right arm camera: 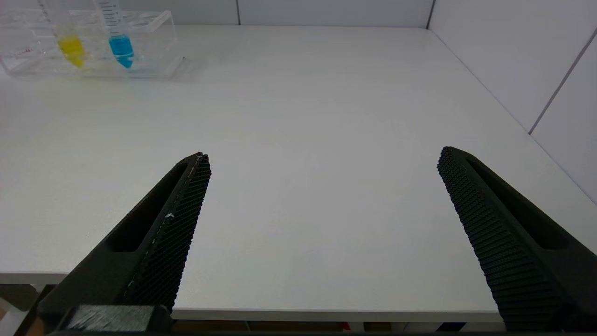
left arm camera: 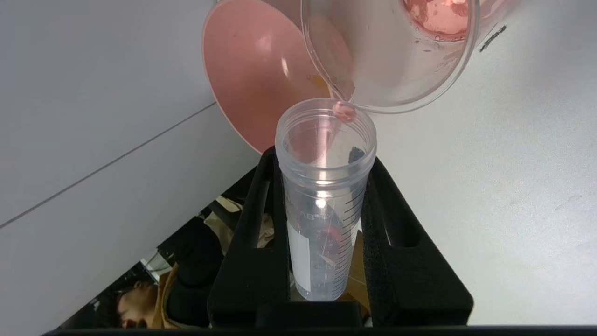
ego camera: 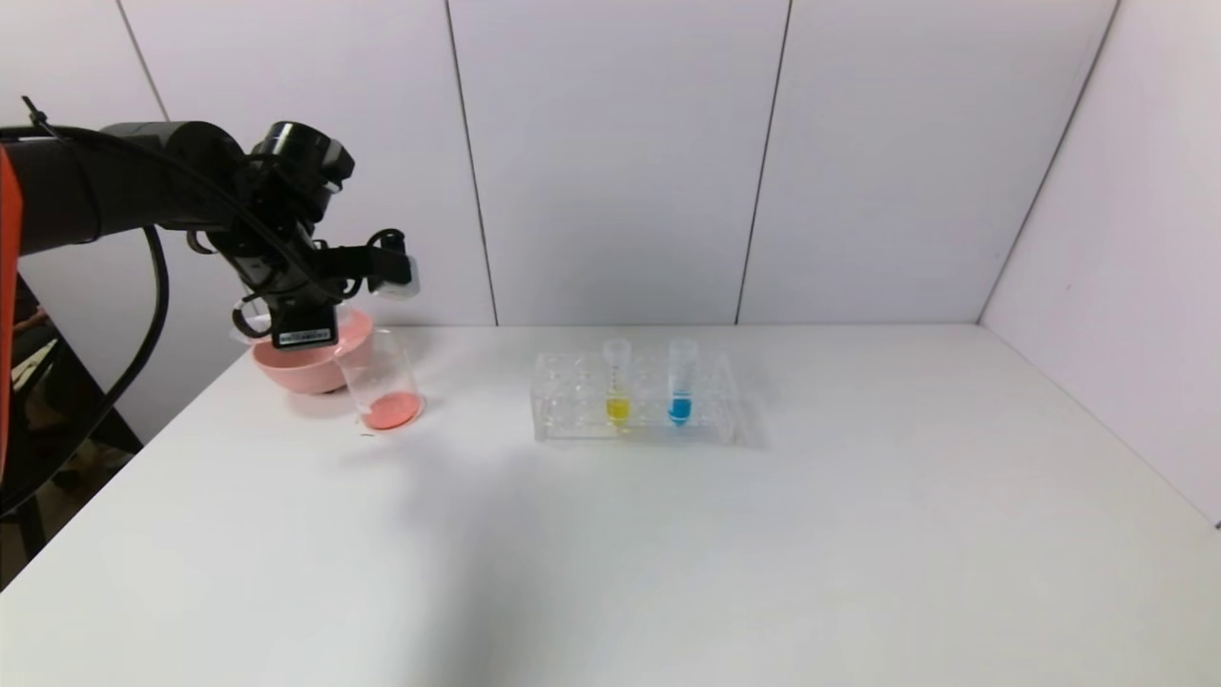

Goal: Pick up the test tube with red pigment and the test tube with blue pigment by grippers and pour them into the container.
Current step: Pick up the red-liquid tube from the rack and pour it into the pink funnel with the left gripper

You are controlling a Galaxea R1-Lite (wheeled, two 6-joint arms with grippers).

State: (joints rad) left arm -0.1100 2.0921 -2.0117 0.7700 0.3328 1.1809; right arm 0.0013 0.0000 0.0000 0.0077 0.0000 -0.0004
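My left gripper (left arm camera: 322,158) is shut on the test tube with red pigment (left arm camera: 322,224), which is tipped with its open mouth at the rim of the container (left arm camera: 396,56). The tube looks almost drained, and a red drop hangs at its lip. Red liquid lies in the bottom of the container (ego camera: 380,377), which stands at the table's back left. The test tube with blue pigment (ego camera: 680,386) stands upright in the clear rack (ego camera: 572,415). My right gripper (right arm camera: 322,156) is open and empty above the table's near edge, and it does not show in the head view.
A pink bowl (ego camera: 305,367) sits just behind the container, close to my left arm. A yellow-liquid tube (ego camera: 617,386) stands in the rack left of the blue one. White walls close off the back and right sides of the white table (ego camera: 763,553).
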